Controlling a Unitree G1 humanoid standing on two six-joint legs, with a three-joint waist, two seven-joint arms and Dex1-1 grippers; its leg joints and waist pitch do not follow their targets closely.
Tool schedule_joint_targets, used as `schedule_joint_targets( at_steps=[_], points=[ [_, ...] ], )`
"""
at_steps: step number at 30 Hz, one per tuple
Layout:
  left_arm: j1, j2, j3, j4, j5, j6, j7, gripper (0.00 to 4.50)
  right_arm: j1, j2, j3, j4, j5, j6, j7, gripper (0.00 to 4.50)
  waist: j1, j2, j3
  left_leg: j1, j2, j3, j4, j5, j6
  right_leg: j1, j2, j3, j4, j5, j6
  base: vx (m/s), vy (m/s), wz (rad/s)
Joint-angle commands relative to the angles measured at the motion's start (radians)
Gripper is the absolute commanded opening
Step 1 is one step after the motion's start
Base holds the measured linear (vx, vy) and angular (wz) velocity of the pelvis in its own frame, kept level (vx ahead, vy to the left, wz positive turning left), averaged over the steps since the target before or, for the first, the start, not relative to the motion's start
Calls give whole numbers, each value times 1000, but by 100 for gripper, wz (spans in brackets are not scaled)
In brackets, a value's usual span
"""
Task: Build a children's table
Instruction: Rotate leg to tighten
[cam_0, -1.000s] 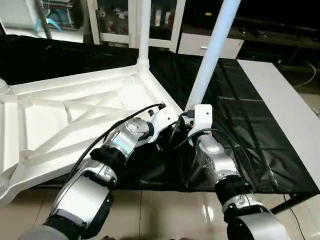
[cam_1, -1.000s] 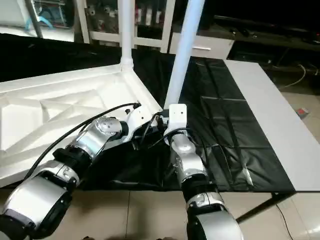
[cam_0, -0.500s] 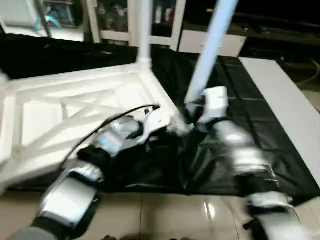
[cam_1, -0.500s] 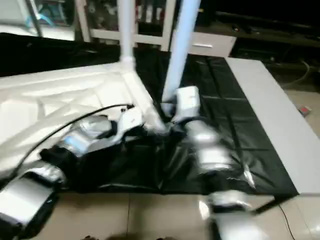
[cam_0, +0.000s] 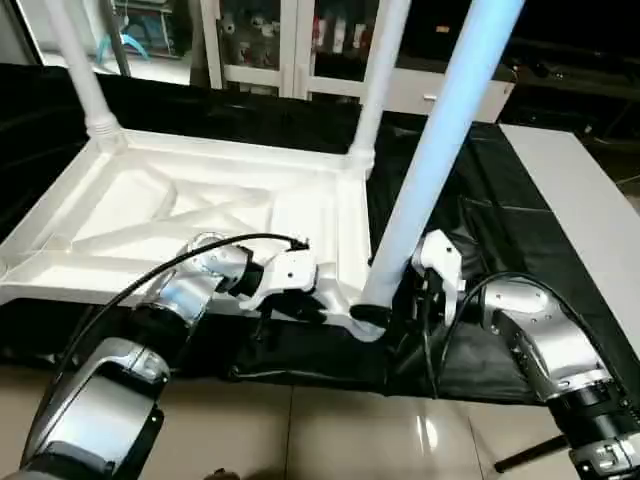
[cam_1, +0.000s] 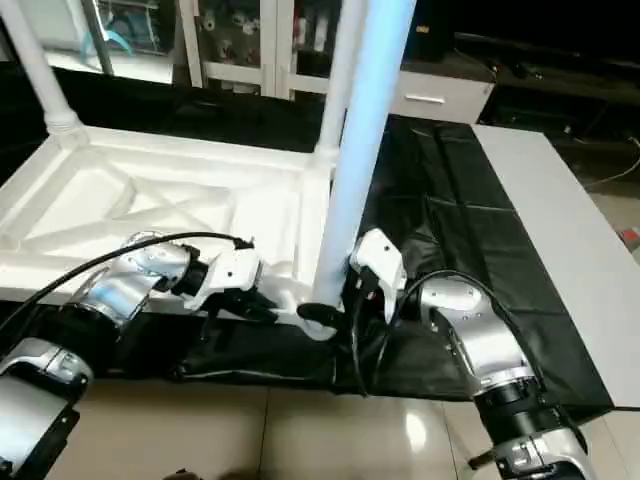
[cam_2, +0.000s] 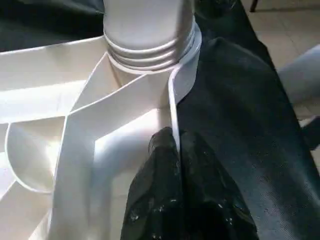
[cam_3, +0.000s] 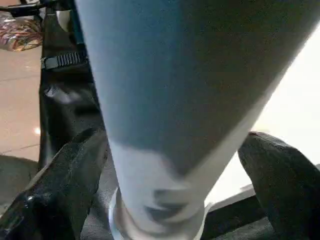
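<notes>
At the bench's (cam_0: 560, 230) near edge, the upturned tabletop (cam_0: 200, 215) has its rim pinched by the left pincer (cam_2: 172, 150); the right pincer (cam_3: 175, 165), released, straddles the upright leg (cam_0: 430, 170).

Left arm reaches forward and inward, left gripper (cam_2: 175, 165) pinched tight on the tabletop rim (cam_2: 172, 107). Right arm bends in from the right, right gripper (cam_3: 170, 170) spread wide, one finger either side of the near leg (cam_0: 435, 170), not touching it.
</notes>
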Motion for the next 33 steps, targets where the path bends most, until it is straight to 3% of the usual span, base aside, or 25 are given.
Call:
schedule_joint_targets(
  at_steps=[1, 5, 9, 20, 25, 26, 29, 33],
  points=[
    [52, -1, -109, 25, 73, 3, -66, 0, -34, -8, 56, 32, -60, -17, 10, 447, -5, 2, -58, 3, 24, 2, -60, -253, 29, 40, -69, 37, -71, -271, -188, 0, 0, 0],
    [56, 4, -107, 15, 71, 8, -69, 0, -48, -16, 80, 66, -101, -35, 7, 447, -5, -1, -57, 4, 24, 3, -59, -255, 26, 39, -69, 38, -72, -276, -183, 0, 0, 0],
    [63, 8, -104, 2, 72, 14, -68, 0, -63, -22, 106, 119, -147, -61, 1, 399, -9, -3, -56, 3, 23, 2, -60, -279, 23, 38, -68, 37, -75, -303, -172, 0, 0, 0],
    [73, 18, -108, -26, 67, 38, -74, 0, -86, 12, 102, 193, -141, -88, 13, 312, -28, -4, -53, 2, 24, -4, -63, -329, 19, 32, -66, 36, -80, -360, -167, 0, 0, 0],
    [74, 21, -113, -28, 70, 47, -82, 0, -87, 10, 107, 201, -138, -90, 25, 285, -28, -5, -54, 2, 24, -3, -63, -324, 22, 33, -65, 37, -79, -344, -172, 0, 0, 0],
    [80, 24, -115, -39, 66, 61, -93, 0, -85, 13, 104, 211, -136, -87, 27, 262, -29, -5, -54, 2, 25, -3, -63, -325, 22, 33, -66, 37, -79, -341, -174, 0, 0, 0],
    [85, 26, -117, -48, 65, 69, -96, 0, -85, 25, 92, 228, -131, -83, 12, 259, -30, -3, -53, 2, 25, -4, -65, -334, 19, 32, -65, 36, -80, -349, -176, 0, 0, 0],
    [81, 11, -103, -33, 60, 69, -56, 0, -101, 95, 20, 273, -98, -29, -114, 256, -40, -1, -51, 1, 23, -9, -68, -381, 4, 29, -65, 34, -87, -420, -158, 0, 0, 0]
  ],
)
